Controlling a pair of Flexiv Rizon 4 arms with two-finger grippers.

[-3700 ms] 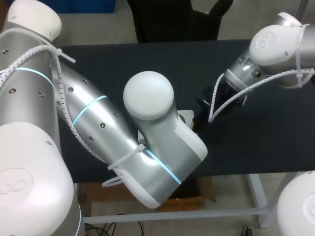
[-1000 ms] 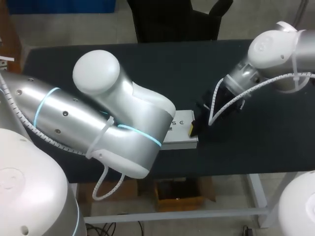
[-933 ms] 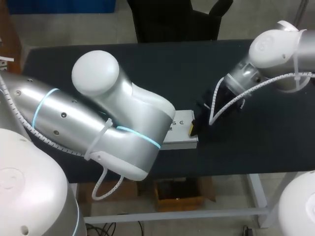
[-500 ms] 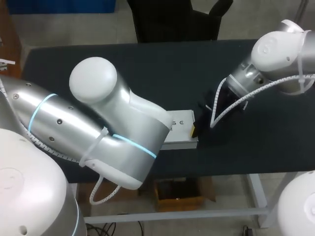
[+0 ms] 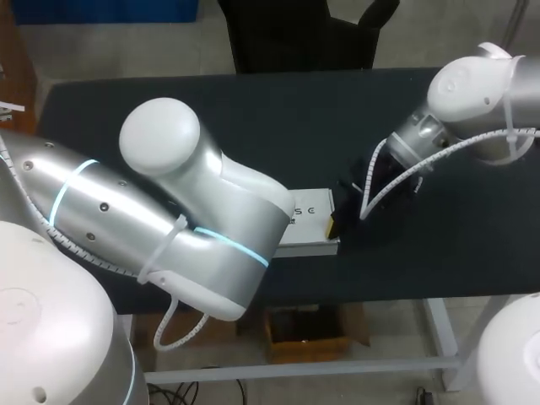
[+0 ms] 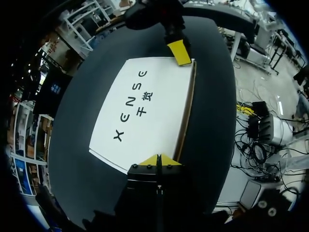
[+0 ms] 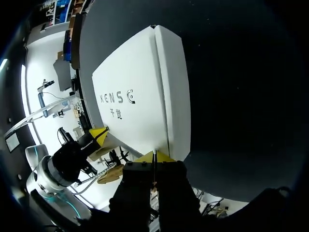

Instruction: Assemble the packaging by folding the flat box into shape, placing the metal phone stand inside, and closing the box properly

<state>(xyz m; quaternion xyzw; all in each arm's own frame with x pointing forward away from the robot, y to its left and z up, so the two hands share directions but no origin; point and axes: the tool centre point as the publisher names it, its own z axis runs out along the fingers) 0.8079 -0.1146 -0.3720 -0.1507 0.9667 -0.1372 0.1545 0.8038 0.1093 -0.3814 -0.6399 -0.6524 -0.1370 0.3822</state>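
Note:
The white box (image 5: 314,221) lies flat and closed on the dark table (image 5: 278,110), close to its front edge; my left arm covers most of it in the head view. In the left wrist view my left gripper (image 6: 159,160) is shut, its tips at the near end of the box (image 6: 145,104). My right gripper (image 5: 332,224) is shut at the opposite end, and shows at the box's far corner as a yellow tip (image 6: 179,51). In the right wrist view my right gripper (image 7: 153,157) meets the box (image 7: 140,96) end on. No phone stand is visible.
My left arm's big elbow (image 5: 160,137) hangs over the table's front left. Bare dark tabletop lies behind the box and to its right (image 5: 456,245). The table's front edge (image 5: 380,297) runs just below the box.
My left arm's elbow has swung a little to the left and back, baring more of the box. The right arm has shifted slightly. The box has not moved, and my left gripper has closed, while the right stays shut.

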